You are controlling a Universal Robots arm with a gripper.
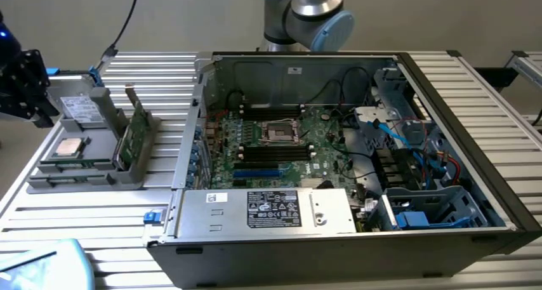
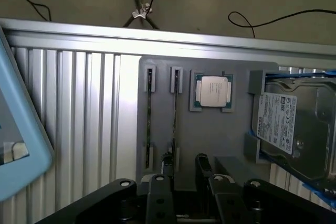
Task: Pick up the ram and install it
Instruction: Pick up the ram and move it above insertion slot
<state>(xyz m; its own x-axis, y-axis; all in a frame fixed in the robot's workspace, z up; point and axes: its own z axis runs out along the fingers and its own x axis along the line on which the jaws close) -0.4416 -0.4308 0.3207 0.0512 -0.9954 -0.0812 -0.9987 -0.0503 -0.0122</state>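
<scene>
The ram (image 1: 131,134) is two thin sticks, standing on edge in the narrow slots of the grey parts holder (image 1: 127,176), beside the processor. My gripper (image 2: 190,184) hangs high above that holder, looking down on it. Its two black fingers (image 2: 159,192) stand apart with nothing between them, so it is open and holds nothing. The motherboard (image 1: 280,144) lies in the open case, with its dark memory slots (image 1: 275,151) beside the processor socket (image 1: 280,131).
On the holder lie a silver-topped processor (image 2: 214,90) and a grey drive (image 2: 294,129), beside two narrow slots (image 2: 149,119). The case walls (image 1: 190,144) rise beside the holder. A light blue object (image 2: 16,145) sits on the ribbed table, and my black gripper hangs at the exterior view's left.
</scene>
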